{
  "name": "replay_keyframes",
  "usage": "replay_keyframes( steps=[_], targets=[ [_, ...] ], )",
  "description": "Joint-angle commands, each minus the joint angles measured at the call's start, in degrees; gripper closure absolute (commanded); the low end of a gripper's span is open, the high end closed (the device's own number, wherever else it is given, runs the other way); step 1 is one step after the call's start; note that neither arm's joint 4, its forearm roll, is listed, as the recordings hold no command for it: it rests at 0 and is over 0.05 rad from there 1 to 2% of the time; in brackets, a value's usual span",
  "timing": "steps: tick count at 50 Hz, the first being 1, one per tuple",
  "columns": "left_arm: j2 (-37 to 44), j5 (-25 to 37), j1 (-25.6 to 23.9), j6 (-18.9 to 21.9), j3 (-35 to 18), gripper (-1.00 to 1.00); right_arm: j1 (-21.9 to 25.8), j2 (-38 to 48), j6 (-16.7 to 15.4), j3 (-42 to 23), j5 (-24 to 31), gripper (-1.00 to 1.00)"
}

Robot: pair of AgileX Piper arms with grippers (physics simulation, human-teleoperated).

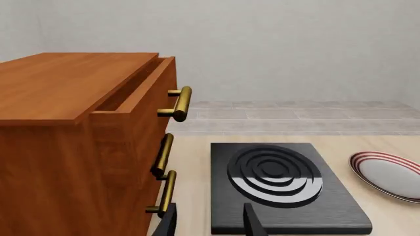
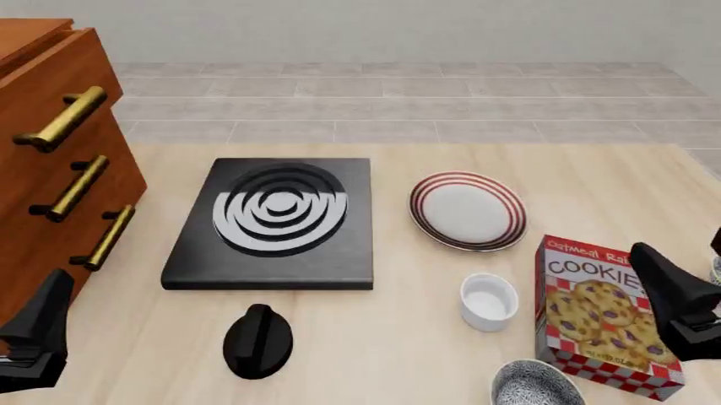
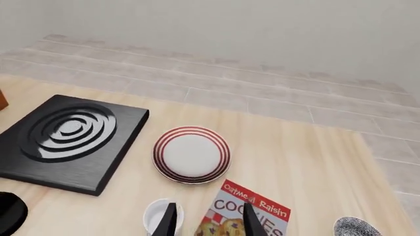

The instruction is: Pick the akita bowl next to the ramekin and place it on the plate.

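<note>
The akita bowl [image 2: 538, 384], speckled black and white, sits at the table's near edge just in front of the white ramekin [image 2: 489, 301], partly cut off by the picture. The red-ringed plate [image 2: 468, 211] lies behind the ramekin, to the right of the stove; it also shows in both wrist views [image 1: 387, 174] [image 3: 192, 154]. My left gripper [image 1: 210, 206] is open and empty, low at the near left beside the cabinet. My right gripper [image 3: 210, 205] is open and empty, hovering over the cookie box, to the right of the bowl.
A black square stove [image 2: 270, 221] with white rings lies centre-left. A wooden drawer cabinet [image 2: 56, 152] with brass handles stands on the left, its top drawer slightly open. A cookie box [image 2: 603, 316] lies right of the ramekin. A black knob-like object [image 2: 258, 340] sits near the front. Another speckled bowl [image 3: 357, 227] is right of the box.
</note>
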Motion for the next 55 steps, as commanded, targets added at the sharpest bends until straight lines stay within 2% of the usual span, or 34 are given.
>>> replay_keyframes(
  steps=[1, 12, 20, 25, 37, 46, 55],
  targets=[
    [0.01, 0.00, 0.00, 0.00, 0.00, -1.00, 0.72, 4.36, -0.05, -3.61, 3.60, -1.00],
    [0.00, 0.00, 0.00, 0.01, 0.00, -1.00, 1.57, 7.44, -2.88, -4.84, 5.87, -1.00],
    [0.01, 0.00, -0.01, 0.01, 0.00, -1.00, 3.28, 9.82, -2.30, -6.98, 8.41, -1.00],
    [-0.01, 0.00, 0.01, 0.00, 0.00, -1.00, 4.38, 9.23, -3.10, -7.62, 10.52, -1.00],
    [0.01, 0.00, 0.00, 0.00, 0.00, -1.00, 3.68, 10.82, -4.68, -7.29, 11.62, -1.00],
    [-0.01, 0.00, 0.00, 0.00, 0.00, -1.00, 4.20, 13.30, -2.76, -7.24, 13.23, -1.00],
    [0.00, 0.00, 0.00, 0.00, 0.00, -1.00, 3.81, 14.21, -3.34, -6.80, 14.29, -1.00]
  ],
)
